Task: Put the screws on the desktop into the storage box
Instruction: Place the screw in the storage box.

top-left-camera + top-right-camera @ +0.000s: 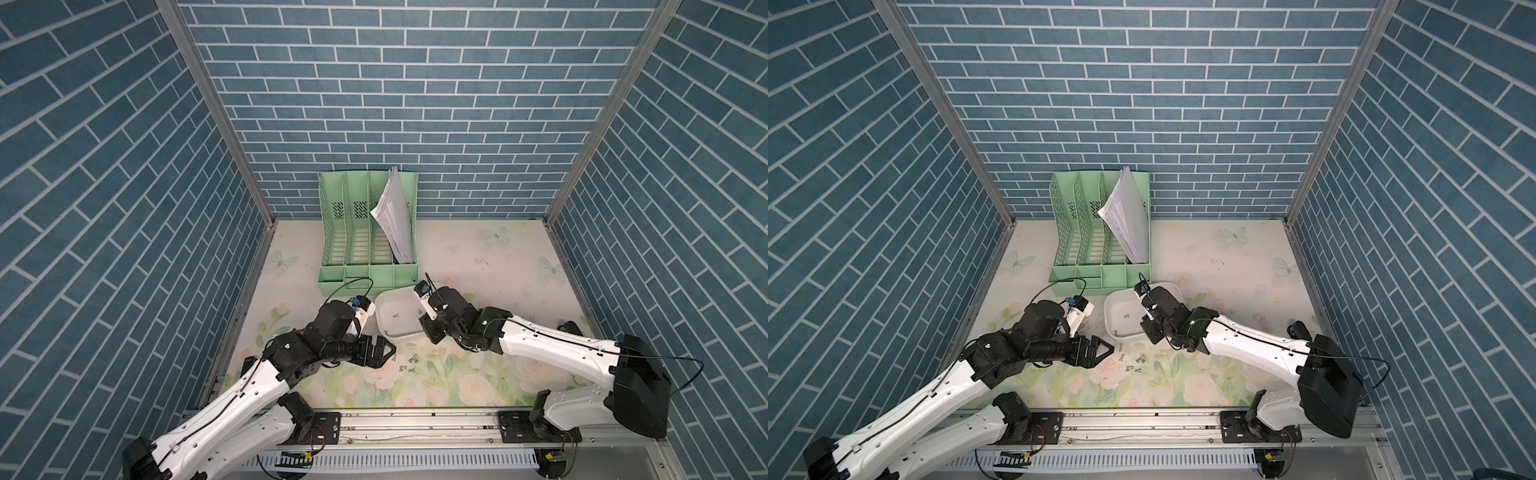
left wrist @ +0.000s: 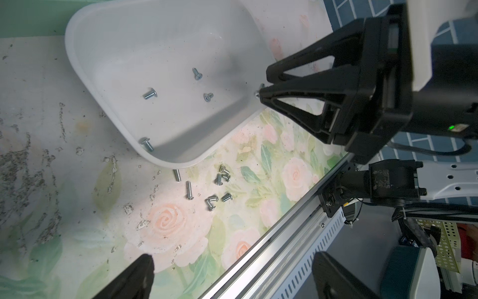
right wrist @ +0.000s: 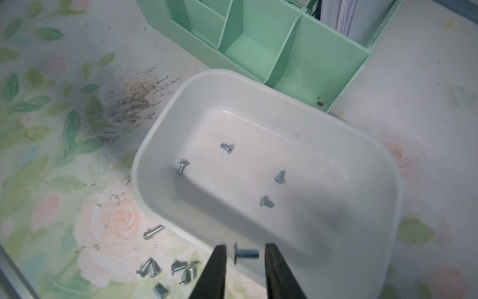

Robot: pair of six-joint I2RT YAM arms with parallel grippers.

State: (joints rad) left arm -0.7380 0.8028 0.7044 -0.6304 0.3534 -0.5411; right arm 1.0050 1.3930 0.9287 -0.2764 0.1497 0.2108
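The right gripper [image 3: 245, 246] has its jaws parted. A single screw [image 3: 245, 253] shows blurred in the gap, touching neither finger as far as the right wrist view tells. Its long axis runs straight across from finger to finger, with the head toward the finger on the side of the loose pile and the shaft tip toward the other. In both top views this gripper is at 4 o'clock of the storage box [image 3: 160, 155], over its rim. The left gripper [image 2: 232, 256] has its jaws spread wide with nothing between them. It hangs well above the desktop [image 3: 38, 168] at 7 o'clock of the box, fingers pointing toward 3 o'clock at the loose pile.

The box stands near the middle of the desktop, one corner just beside the front of the mint-green organiser [image 3: 258, 38], which is at 11 o'clock of it. Four screws [image 3: 266, 202] lie on the box floor, well apart, each pointing a different way; one rests at the foot of a wall. About eight loose screws [image 2: 219, 179] lie on the desktop at 6 o'clock of the box. Most are short and bunched, heads turned every way. A long screw [image 2: 188, 190] lies apart from the bunch, its shaft tip toward the box and its head away. Another long screw [image 2: 176, 175] lies just beside the rim, its long axis also aimed at the box.
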